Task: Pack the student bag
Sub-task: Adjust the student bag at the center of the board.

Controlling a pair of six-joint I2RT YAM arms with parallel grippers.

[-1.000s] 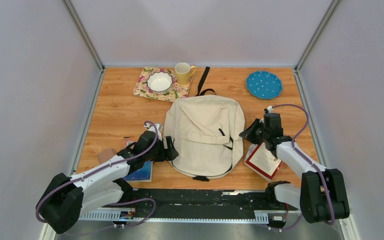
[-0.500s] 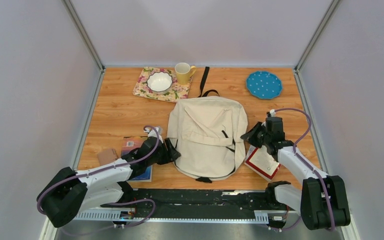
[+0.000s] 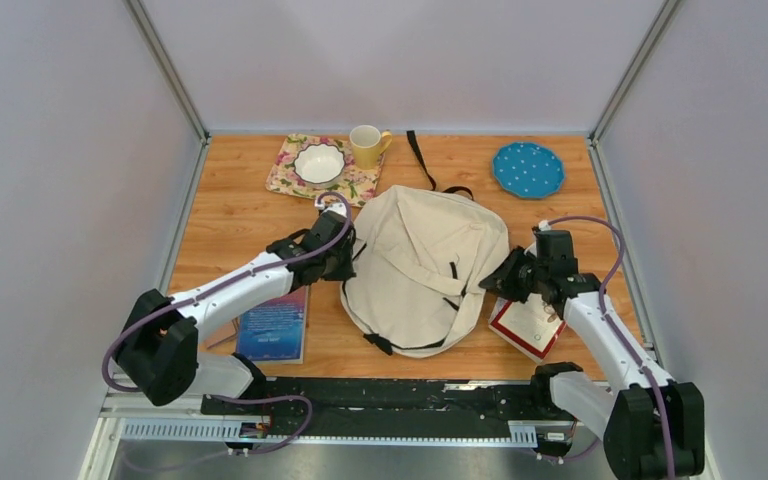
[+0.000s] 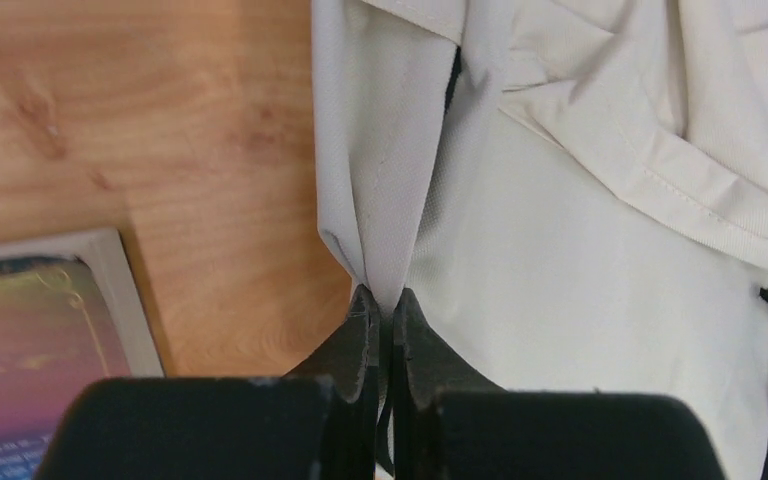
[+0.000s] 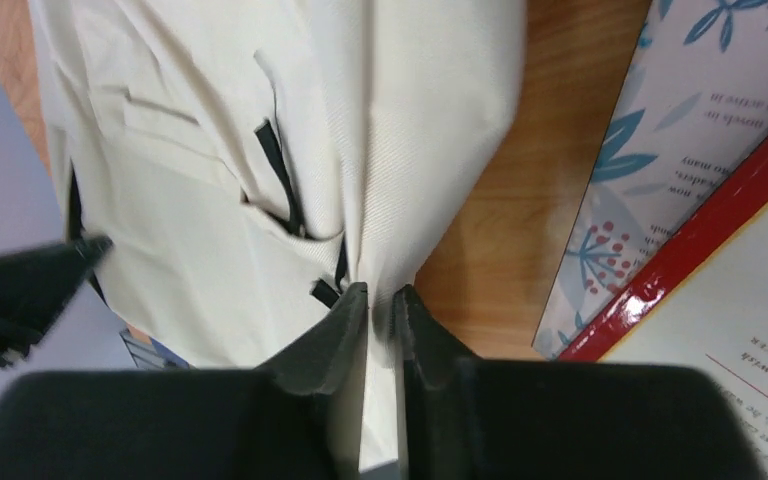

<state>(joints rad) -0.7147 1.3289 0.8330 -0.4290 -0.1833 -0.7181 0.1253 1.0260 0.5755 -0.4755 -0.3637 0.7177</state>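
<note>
The student bag (image 3: 420, 265) is a cream backpack lying flat mid-table, turned so its top and black strap point far right. My left gripper (image 3: 345, 262) is at its left edge. In the left wrist view this gripper (image 4: 385, 305) is shut on a pinched fold of the bag's fabric (image 4: 580, 260). My right gripper (image 3: 498, 282) is at the bag's right edge. In the right wrist view its jaws (image 5: 380, 300) stand slightly parted, with a fold of the bag (image 5: 210, 180) still lying between them.
A blue book (image 3: 275, 325) lies left of the bag, under the left arm. A red-edged book (image 3: 528, 325) lies right of it, under the right arm. Along the far edge are a floral mat with a white bowl (image 3: 319, 163), a yellow mug (image 3: 366, 146) and a blue dotted plate (image 3: 528, 168).
The left gripper has closed on the bag's left edge and moved farther up the table. The bag has rotated, its top swinging right. The right jaws have parted a little.
</note>
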